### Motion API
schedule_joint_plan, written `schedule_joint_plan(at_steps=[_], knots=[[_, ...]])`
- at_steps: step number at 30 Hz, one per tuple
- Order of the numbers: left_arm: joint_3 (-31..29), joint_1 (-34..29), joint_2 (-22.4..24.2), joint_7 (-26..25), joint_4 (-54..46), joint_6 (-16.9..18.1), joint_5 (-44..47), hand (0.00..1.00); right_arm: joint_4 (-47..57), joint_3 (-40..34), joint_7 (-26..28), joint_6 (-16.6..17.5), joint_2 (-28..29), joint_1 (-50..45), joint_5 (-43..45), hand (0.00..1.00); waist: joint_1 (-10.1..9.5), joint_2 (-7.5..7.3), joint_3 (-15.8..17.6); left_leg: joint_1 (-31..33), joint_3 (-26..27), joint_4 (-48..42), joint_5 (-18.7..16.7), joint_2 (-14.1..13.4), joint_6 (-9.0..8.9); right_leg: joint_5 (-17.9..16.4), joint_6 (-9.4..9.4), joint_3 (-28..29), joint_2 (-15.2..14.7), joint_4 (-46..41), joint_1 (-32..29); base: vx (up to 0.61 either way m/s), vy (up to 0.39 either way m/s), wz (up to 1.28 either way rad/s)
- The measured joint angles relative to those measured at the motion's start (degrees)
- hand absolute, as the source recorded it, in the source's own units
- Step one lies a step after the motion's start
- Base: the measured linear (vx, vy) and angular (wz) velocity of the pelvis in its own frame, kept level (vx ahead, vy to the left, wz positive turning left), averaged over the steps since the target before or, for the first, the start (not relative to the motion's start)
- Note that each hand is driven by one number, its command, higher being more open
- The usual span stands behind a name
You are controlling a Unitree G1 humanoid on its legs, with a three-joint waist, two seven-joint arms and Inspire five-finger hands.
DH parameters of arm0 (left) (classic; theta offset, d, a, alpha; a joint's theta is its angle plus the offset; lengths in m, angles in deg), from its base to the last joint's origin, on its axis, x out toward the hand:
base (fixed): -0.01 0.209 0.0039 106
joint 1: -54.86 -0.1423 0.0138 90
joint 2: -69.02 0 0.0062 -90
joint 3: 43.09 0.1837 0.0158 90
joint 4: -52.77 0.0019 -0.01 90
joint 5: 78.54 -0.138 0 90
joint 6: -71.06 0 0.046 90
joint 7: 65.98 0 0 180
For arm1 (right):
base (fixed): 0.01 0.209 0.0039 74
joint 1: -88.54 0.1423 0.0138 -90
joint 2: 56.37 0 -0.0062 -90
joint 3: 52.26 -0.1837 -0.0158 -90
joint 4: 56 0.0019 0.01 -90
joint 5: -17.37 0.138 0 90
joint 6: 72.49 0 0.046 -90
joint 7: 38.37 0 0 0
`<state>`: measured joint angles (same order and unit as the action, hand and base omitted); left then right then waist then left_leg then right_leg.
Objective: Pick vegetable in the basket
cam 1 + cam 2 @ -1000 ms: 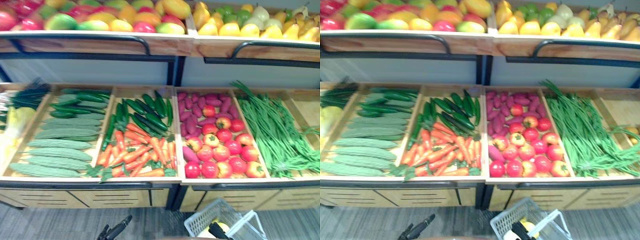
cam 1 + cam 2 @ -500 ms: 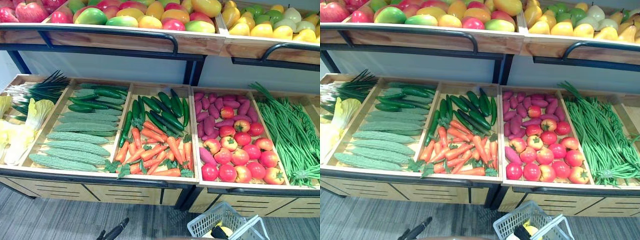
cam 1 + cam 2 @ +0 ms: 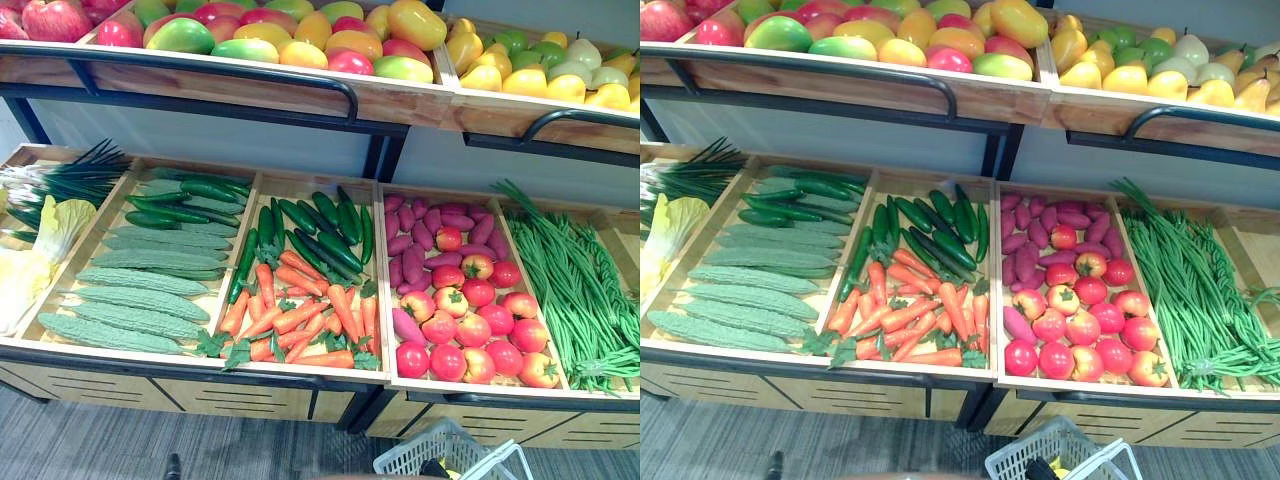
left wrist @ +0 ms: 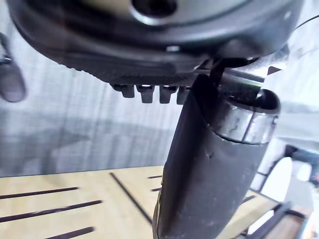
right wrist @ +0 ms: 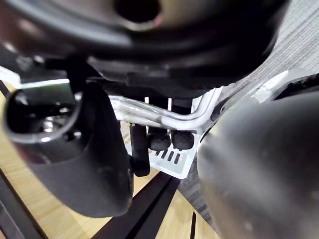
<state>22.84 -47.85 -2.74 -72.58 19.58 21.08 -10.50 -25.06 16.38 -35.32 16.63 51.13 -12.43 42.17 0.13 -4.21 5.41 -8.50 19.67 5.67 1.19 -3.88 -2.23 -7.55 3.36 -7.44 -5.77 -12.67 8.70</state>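
The right robot hand point(image 5: 172, 140) grips the basket point(image 3: 1035, 452) by its handle point(image 5: 149, 113). The left robot hand point(image 4: 209, 169) hangs empty, fingers point(image 4: 147, 93) relaxed. The carrots point(image 3: 300, 315) lie well ahead of it. Raise it over the tray point(image 3: 300, 368) edge and pinch one mid-length.

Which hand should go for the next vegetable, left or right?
Left. The right hand is curled round the handle of the basket, low on the robot's right. The left hand holds nothing, so it is free to reach the carrots.
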Motion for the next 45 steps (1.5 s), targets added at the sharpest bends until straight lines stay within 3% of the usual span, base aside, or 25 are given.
schedule_joint_plan(at_steps=[2, 6, 8, 9, 13, 18, 20, 21, 23, 25, 27, 32, 36, 45], knots=[[-2.5, 0.0, -0.1, -0.2, -2.5, 6.2, 2.5, 1.00, 0.5, 0.0, 0.0, 0.0, -0.1, -0.2, 0.0, 0.00, -0.05, 0.53, -0.3, -0.3, 0.1, 0.0, -0.1, 0.0, 0.01, 0.0, 0.00, 0.0, -0.1, -0.3, 0.1, 0.00, 0.000, 0.00], [-7.9, 0.1, -0.1, 0.8, -7.6, 14.1, 3.7, 1.00, 1.0, 0.0, 0.4, -0.1, -0.9, -1.3, 0.0, 0.00, -0.44, 1.53, -0.7, -0.4, 0.0, 0.0, -0.2, 0.1, 0.03, 0.0, -0.01, -0.3, -0.1, -0.2, 0.2, -0.02, -0.012, 0.01], [-9.2, 0.0, -0.2, 0.2, -11.6, 16.2, 3.1, 1.00, 1.0, 0.0, 0.4, -0.3, -1.4, -1.4, 0.0, 0.00, -0.62, 1.97, -0.8, -0.4, -0.1, 0.0, -0.2, 0.0, 0.02, 0.0, -0.01, -0.5, -0.1, -0.2, 0.3, -0.04, -0.035, 0.01], [-10.5, 0.1, -0.3, -2.8, -16.8, 16.6, -1.0, 1.00, 1.0, 0.0, 0.5, -0.4, -1.7, -1.8, -0.1, 0.00, -1.09, 2.50, -1.0, -0.4, -0.1, 0.0, -0.3, 0.0, -0.07, 0.0, -0.01, -0.6, -0.1, 0.0, 0.4, -0.05, -0.040, 0.00], [-10.6, 0.2, -2.9, -6.0, -33.0, 15.7, -8.6, 1.00, 1.0, 0.1, 0.5, -0.5, -2.2, -2.4, -0.5, 0.00, -1.50, 3.27, -1.6, -0.2, 0.2, 0.0, -0.4, -0.1, -0.38, -0.1, -0.08, -0.5, 0.0, 1.0, 0.5, -0.06, -0.047, -0.03], [-9.9, 0.6, -11.0, -8.3, -57.1, 7.0, -20.6, 1.00, 1.3, 2.5, 0.5, -1.3, -3.5, -2.5, -2.3, 0.00, -1.53, 3.57, -2.8, 1.1, 1.9, 0.0, -0.2, 0.0, -0.72, -0.1, -0.11, 1.6, 0.1, 3.9, 0.1, -0.04, -0.042, -0.16], [-8.8, 2.4, -16.2, -7.0, -64.9, -2.0, -24.8, 1.00, 1.4, 2.8, 0.6, -1.8, -4.3, -3.1, -2.3, 0.00, -1.43, 4.35, -3.9, 1.0, 2.6, 0.0, 0.1, -0.1, -0.42, 0.0, -0.18, 2.5, 0.3, 4.2, 0.0, 0.00, -0.035, -0.13], [-8.3, 2.8, -17.5, -6.2, -65.9, -3.9, -25.5, 1.00, 1.4, 2.8, 0.6, -1.9, -4.4, -3.1, -2.3, 0.00, -1.43, 4.56, -4.1, 1.0, 2.9, 0.0, 0.1, -0.2, -0.43, 0.0, -0.25, 2.9, 0.4, 4.2, 0.0, -0.01, -0.029, -0.17], [-6.7, 4.0, -21.4, -3.1, -69.0, -13.2, -27.7, 1.00, 2.1, 2.8, 0.8, -2.6, -5.0, -3.4, -2.8, 0.00, -1.35, 5.27, -5.1, 1.0, 3.8, 0.0, 0.2, -0.5, -0.54, 0.3, -0.61, 4.2, 0.7, 4.6, -0.4, -0.02, -0.028, -0.23], [-5.1, 5.3, -22.9, -0.7, -69.1, -17.8, -28.1, 1.00, 2.1, 2.8, 1.0, -2.9, -5.7, -3.3, -2.9, 0.00, -1.35, 5.49, -5.4, 1.0, 4.7, 0.0, 0.2, -0.7, -0.63, 0.3, -0.69, 4.9, 0.9, 4.9, -0.6, -0.03, -0.035, -0.22], [-2.1, 6.3, -24.5, 2.5, -69.1, -25.7, -28.2, 1.00, 2.1, 2.9, 1.5, -3.1, -5.8, -3.2, -3.5, 0.00, -1.27, 5.69, -5.7, 1.0, 6.0, 0.0, 0.4, -1.0, -0.83, 0.6, -1.09, 6.3, 1.2, 6.0, -0.6, -0.04, -0.049, -0.28], [4.7, 7.1, -24.6, 6.3, -68.8, -37.1, -29.2, 1.00, 2.2, 4.1, 1.8, -3.6, -6.1, -2.5, -5.1, 0.00, -1.05, 5.71, -5.7, 1.1, 8.1, 0.0, 1.0, -2.0, -1.46, 1.3, -1.64, 8.5, 2.3, 6.2, -1.9, -0.05, -0.058, -0.24], [11.8, 9.1, -24.4, 8.0, -62.9, -41.5, -31.1, 1.00, 2.2, 4.6, 2.5, -3.6, -6.1, -2.6, -6.3, 0.00, -0.42, 5.75, -5.7, 1.1, 8.4, 0.0, 1.2, -2.5, -1.63, 1.4, -1.70, 9.2, 2.7, 6.3, -1.9, -0.06, -0.066, -0.08], [18.2, 10.7, -20.1, 8.3, -41.4, -41.9, -41.6, 1.00, 4.5, 5.0, 3.8, -2.3, -5.5, -3.7, -7.9, 0.00, 0.45, 4.96, -4.9, 1.5, 9.6, 0.0, 1.8, -3.0, -1.70, 1.9, -1.64, 10.4, 3.2, 6.6, -3.0, -0.05, -0.043, -0.09]])
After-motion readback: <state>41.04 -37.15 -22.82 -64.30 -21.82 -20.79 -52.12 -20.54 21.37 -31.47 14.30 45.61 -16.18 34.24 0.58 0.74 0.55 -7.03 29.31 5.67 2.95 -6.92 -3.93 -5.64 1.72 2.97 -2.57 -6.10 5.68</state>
